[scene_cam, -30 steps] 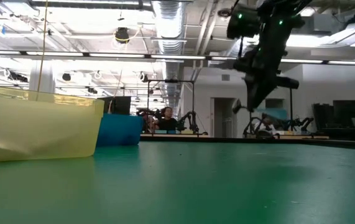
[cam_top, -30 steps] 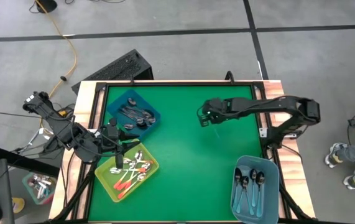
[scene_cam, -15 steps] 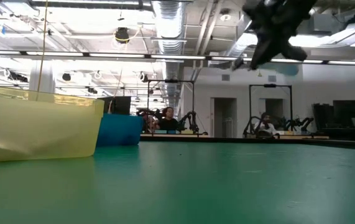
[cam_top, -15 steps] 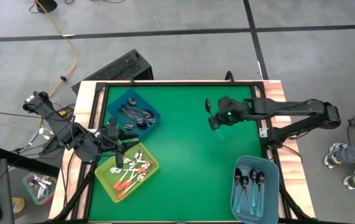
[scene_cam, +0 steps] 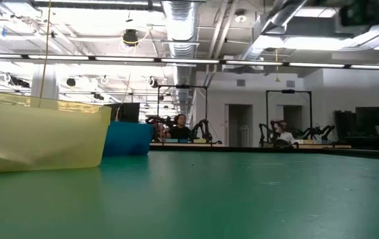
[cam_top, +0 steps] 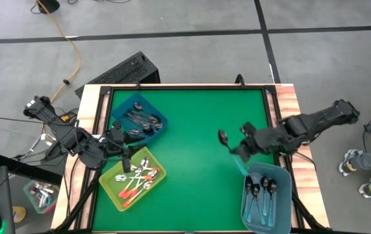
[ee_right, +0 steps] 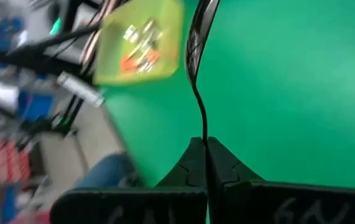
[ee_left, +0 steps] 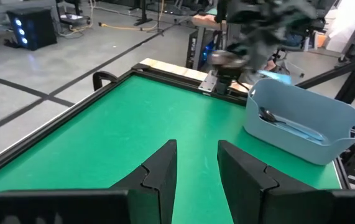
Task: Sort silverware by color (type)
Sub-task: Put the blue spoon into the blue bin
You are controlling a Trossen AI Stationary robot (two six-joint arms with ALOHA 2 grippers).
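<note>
From above, the right gripper (cam_top: 242,147) sits at about 4 o'clock on the green table (cam_top: 191,130), just above the light-blue bin (cam_top: 267,197), its jaws clamped on a dark spoon (cam_top: 225,137) whose bowl points toward 10 o'clock. The light-blue bin at 5 o'clock holds several teal-handled spoons (cam_top: 260,195). The left gripper (cam_top: 124,161) waits at 8 o'clock over the yellow bin (cam_top: 133,179), which holds orange-handled spoons (cam_top: 132,186); the dark-blue bin (cam_top: 140,117) at 10 o'clock holds grey spoons (cam_top: 143,120). In the low view, the yellow bin (scene_cam: 40,136) stands at 9 o'clock with the dark-blue bin (scene_cam: 128,139) just beside and behind it; no gripper can be made out clearly. In the left wrist view, the left fingers (ee_left: 161,171) stand apart with nothing between them, and beyond them lies the light-blue bin (ee_left: 301,118) with spoons inside. In the right wrist view, the right fingers (ee_right: 189,165) are pressed together on the handle of the dark spoon (ee_right: 197,68), which juts out over the table toward the yellow bin (ee_right: 141,43).
</note>
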